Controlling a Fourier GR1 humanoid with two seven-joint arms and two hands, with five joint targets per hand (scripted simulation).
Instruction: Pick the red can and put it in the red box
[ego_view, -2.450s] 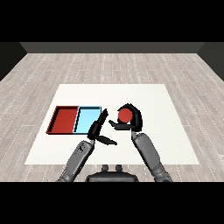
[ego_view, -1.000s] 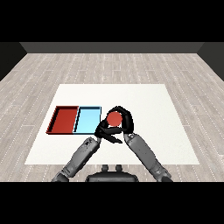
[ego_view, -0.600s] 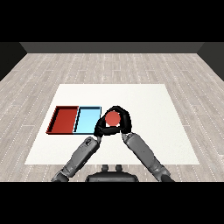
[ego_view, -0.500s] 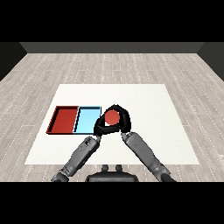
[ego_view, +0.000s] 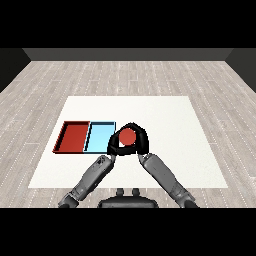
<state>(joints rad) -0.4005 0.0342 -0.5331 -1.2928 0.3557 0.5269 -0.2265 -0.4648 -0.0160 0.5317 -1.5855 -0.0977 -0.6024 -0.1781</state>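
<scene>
The red can (ego_view: 127, 136) is held above the table at the right edge of the light blue tray (ego_view: 98, 136). My right hand (ego_view: 141, 142) is shut on it, its black fingers arching over the can's top and right side. My left hand (ego_view: 114, 148) sits close against the can's left side, where its black shape merges with the right hand. The red tray (ego_view: 73, 136) lies to the left of the blue one, with nothing in it.
Both trays lie side by side on the left half of the white table (ego_view: 170, 120). The two grey forearms (ego_view: 92, 175) converge from the lower corners toward the can. Wooden floor surrounds the table.
My right hand has carried the red can leftward from the table's middle right to the blue tray's right edge. My left hand has come in beside the can.
</scene>
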